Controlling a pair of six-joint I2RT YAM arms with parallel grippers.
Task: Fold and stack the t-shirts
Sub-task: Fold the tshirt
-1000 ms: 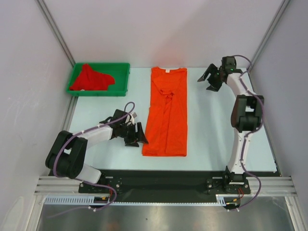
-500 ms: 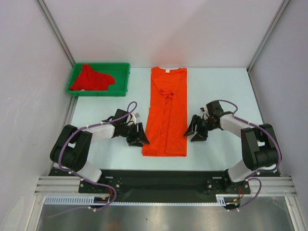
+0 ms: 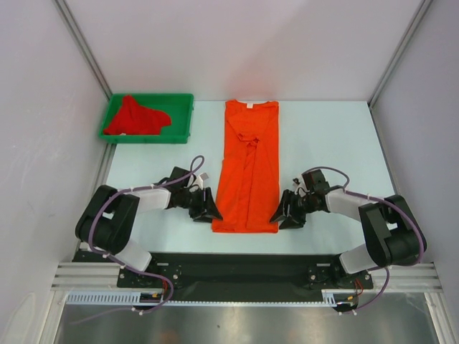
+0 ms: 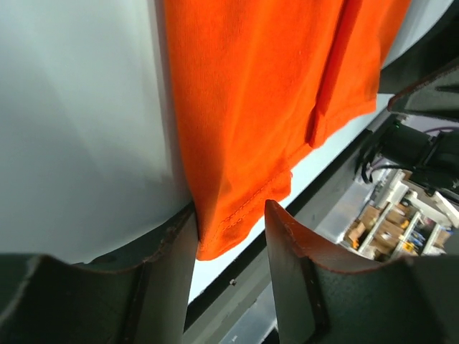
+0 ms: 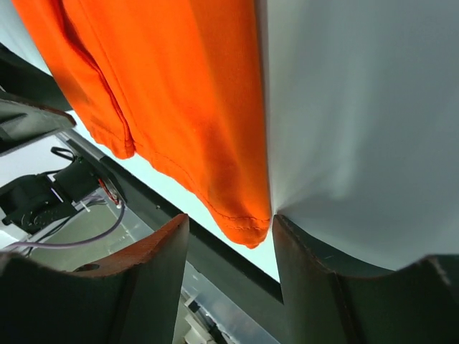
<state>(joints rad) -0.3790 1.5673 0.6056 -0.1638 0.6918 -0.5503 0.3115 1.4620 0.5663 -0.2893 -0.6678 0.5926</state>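
Note:
The orange t-shirt point(image 3: 247, 172) lies flat as a long narrow strip down the middle of the table, collar at the far end. My left gripper point(image 3: 208, 211) sits at its near left hem corner, my right gripper point(image 3: 285, 215) at its near right corner. In the left wrist view the corner of the orange t-shirt point(image 4: 251, 93) hangs between the spread jaws of the left gripper point(image 4: 231, 211), touching only the left finger. In the right wrist view the orange t-shirt point(image 5: 172, 86) has its corner inside the right gripper point(image 5: 229, 218), against the right finger. The red t-shirt point(image 3: 136, 116) lies crumpled in the tray.
The green tray point(image 3: 147, 137) stands at the far left corner of the table. The black front rail point(image 3: 229, 261) runs just beyond the shirt's near hem. White walls and metal posts close in the back and sides.
The right arm swung from the far right corner down to the shirt's near right corner. The left gripper stayed at the near left corner. Both pairs of jaws narrowed.

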